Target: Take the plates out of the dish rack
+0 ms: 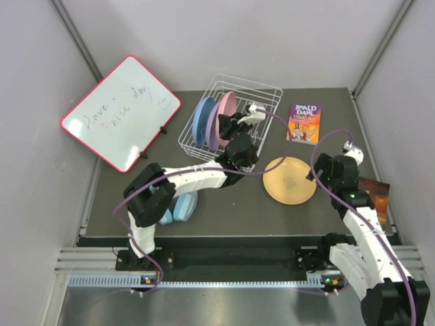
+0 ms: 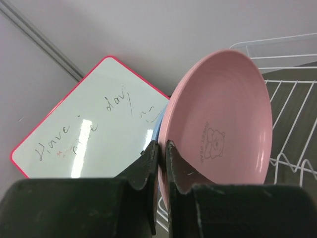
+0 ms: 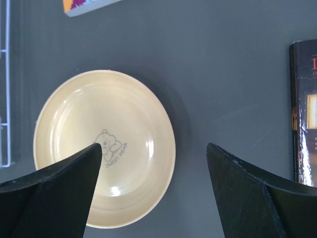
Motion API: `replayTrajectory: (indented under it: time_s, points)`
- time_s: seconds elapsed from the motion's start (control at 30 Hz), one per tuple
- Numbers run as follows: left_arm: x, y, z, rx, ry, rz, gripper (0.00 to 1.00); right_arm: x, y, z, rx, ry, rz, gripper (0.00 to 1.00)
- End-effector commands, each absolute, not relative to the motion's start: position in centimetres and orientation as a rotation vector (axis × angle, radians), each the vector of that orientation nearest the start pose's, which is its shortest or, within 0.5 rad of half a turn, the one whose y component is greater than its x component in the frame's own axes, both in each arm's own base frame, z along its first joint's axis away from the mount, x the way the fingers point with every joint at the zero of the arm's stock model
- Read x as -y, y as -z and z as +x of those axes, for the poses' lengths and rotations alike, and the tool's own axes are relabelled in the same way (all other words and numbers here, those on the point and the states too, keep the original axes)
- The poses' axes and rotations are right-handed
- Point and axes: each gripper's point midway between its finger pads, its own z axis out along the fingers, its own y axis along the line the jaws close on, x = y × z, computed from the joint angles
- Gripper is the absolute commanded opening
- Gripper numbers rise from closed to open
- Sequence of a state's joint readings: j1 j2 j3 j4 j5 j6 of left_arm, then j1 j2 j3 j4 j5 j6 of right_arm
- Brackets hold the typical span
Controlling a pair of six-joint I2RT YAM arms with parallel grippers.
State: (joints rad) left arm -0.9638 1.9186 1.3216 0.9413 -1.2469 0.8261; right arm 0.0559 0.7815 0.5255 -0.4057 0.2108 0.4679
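The white wire dish rack [image 1: 262, 95] stands at the back of the table with three plates upright in it: blue [image 1: 202, 121], purple [image 1: 215, 129] and pink [image 1: 229, 103]. My left gripper [image 1: 226, 125] reaches into the rack and is shut on the pink plate's rim. In the left wrist view its fingers [image 2: 151, 161] pinch the near edge of the pink plate [image 2: 223, 124], and a sliver of the blue plate [image 2: 157, 130] shows behind. The orange-yellow plate [image 1: 290, 180] lies flat on the table. My right gripper [image 3: 154, 153] hovers open over the orange-yellow plate's [image 3: 104, 148] right edge, holding nothing.
A red-framed whiteboard [image 1: 122, 112] leans at the back left. A Roald Dahl book [image 1: 304, 123] lies right of the rack, and a dark book [image 1: 377, 197] lies by the table's right edge. Light blue headphones [image 1: 180, 206] sit under the left arm.
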Motion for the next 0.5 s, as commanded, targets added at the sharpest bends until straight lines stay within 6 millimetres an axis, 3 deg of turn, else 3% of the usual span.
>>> replayTrajectory:
  time_s: [0.0, 0.2, 0.23, 0.33, 0.47]
  points:
    - [26.4, -35.9, 38.1, -1.466, -0.396, 0.002, 0.0, 0.1, -15.2, 26.7, -2.055, -0.105, 0.531, 0.87]
    - [26.5, -37.1, 36.0, -1.569, -0.13, 0.033, 0.0, -2.0, -17.3, 27.1, -2.021, -0.238, 0.437, 0.87]
    - [27.2, -36.1, 35.6, -1.61, -0.067, 0.064, 0.0, -2.9, -17.7, 27.2, -2.018, -0.292, 0.404, 0.87]
    - [27.2, -35.8, 34.5, -1.654, 0.047, 0.042, 0.0, -4.8, -19.6, 27.5, -1.971, -0.416, 0.335, 0.87]
    - [27.6, -33.2, 32.9, -1.724, 0.157, 0.077, 0.0, -6.2, -22.5, 27.6, -1.861, -0.527, 0.292, 0.87]
